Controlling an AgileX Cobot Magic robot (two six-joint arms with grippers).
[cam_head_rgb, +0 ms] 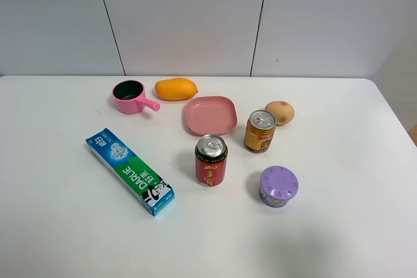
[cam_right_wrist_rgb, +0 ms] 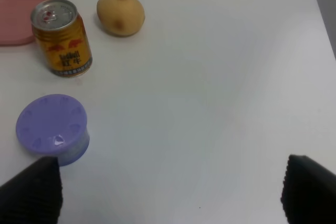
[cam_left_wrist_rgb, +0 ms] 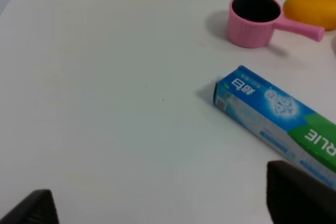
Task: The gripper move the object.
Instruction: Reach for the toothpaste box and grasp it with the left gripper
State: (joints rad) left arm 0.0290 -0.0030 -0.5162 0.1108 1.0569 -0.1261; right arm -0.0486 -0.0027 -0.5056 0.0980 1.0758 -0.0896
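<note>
The blue-and-green DARLIE toothpaste box (cam_head_rgb: 130,172) lies flat and slanted on the white table (cam_head_rgb: 65,239), at the left of the exterior view. It also shows in the left wrist view (cam_left_wrist_rgb: 273,116). One black finger (cam_left_wrist_rgb: 299,192) of my left gripper (cam_left_wrist_rgb: 163,205) covers the box's near part. The left gripper is open and empty, set back from the box, and holds nothing. My right gripper (cam_right_wrist_rgb: 170,195) is open and empty over bare table, near the purple-lidded tub (cam_right_wrist_rgb: 52,127). Neither arm shows in the exterior view.
A pink cup with a handle (cam_head_rgb: 132,97), an orange mango (cam_head_rgb: 176,88) and a pink plate (cam_head_rgb: 210,114) stand at the back. A red can (cam_head_rgb: 211,160), a gold can (cam_head_rgb: 260,131), a potato (cam_head_rgb: 280,112) and the purple tub (cam_head_rgb: 279,185) stand in the middle.
</note>
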